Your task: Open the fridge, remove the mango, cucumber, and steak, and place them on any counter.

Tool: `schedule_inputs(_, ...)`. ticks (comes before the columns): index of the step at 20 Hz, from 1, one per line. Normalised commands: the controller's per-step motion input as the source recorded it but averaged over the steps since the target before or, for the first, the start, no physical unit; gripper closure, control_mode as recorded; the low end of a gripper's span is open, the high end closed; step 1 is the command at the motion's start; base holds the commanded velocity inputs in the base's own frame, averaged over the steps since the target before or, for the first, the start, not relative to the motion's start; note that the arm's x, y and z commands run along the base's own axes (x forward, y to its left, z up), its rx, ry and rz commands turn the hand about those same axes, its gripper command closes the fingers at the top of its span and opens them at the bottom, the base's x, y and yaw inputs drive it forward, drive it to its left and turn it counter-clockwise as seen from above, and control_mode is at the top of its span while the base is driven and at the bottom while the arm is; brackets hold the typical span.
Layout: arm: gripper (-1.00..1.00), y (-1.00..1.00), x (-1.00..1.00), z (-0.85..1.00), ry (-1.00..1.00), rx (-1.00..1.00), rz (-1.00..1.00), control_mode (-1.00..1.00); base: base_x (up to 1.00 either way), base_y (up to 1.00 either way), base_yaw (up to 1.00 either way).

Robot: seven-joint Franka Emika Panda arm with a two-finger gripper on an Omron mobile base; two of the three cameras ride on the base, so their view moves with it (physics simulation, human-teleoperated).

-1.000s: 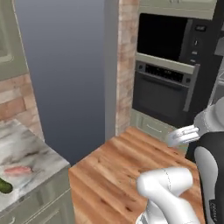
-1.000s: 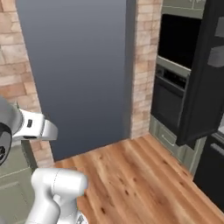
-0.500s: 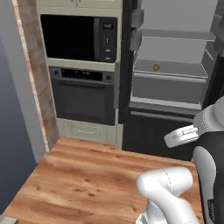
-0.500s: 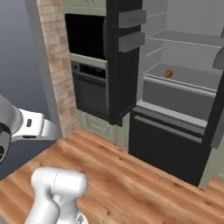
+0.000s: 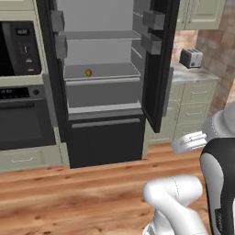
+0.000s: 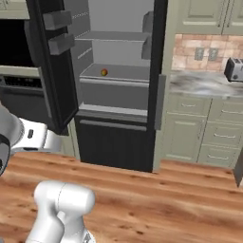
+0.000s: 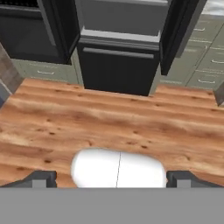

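Observation:
The tall black fridge [image 5: 103, 137] [image 6: 114, 142] [image 7: 118, 61] stands straight ahead with both upper doors swung open. Its light grey inside holds the mango [image 5: 88, 72] [image 6: 104, 72], a small red-orange fruit alone on the middle shelf. Cucumber and steak are out of view. The marbled counter [image 5: 183, 74] [image 6: 201, 86] runs to the right of the fridge over sage green cabinets. My gripper [image 7: 113, 177] is open and holds nothing, its dark fingertips [image 7: 41, 177] far apart. It points down at the wood floor well short of the fridge.
The fridge's open right door [image 5: 158, 69] and left door [image 6: 52, 61] jut out toward me. A black oven [image 5: 20, 119] and microwave [image 5: 16, 46] sit left of the fridge. A toaster [image 5: 191, 57] [image 6: 234, 70] stands on the counter. Wood floor [image 7: 109, 118] lies between me and the fridge.
The whole picture has swung to the right: from a grey wall and a counter corner, past the oven, to the open fridge. The camera moved; the gripper stays open.

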Motion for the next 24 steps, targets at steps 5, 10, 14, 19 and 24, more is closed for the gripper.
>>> schedule_inputs(5, -1.0, 0.0, 0.0, 0.0, 0.0, 0.0, 0.0, 1.0, 0.0, -0.01, -0.1)
schedule_inputs(10, -1.0, 0.0, 0.0, 0.0, 0.0, 0.0, 0.0, 1.0, 0.48, 0.32, 0.0)
schedule_inputs(14, -1.0, 0.0, 0.0, 0.0, 0.0, 0.0, 0.0, 1.0, 1.0, 0.22, 0.12)
schedule_inputs(19, -1.0, 0.0, 0.0, 0.0, 0.0, 0.0, 0.0, 1.0, 1.0, 0.04, 0.08)
schedule_inputs(24, -1.0, 0.0, 0.0, 0.0, 0.0, 0.0, 0.0, 1.0, 1.0, -0.07, 0.0)
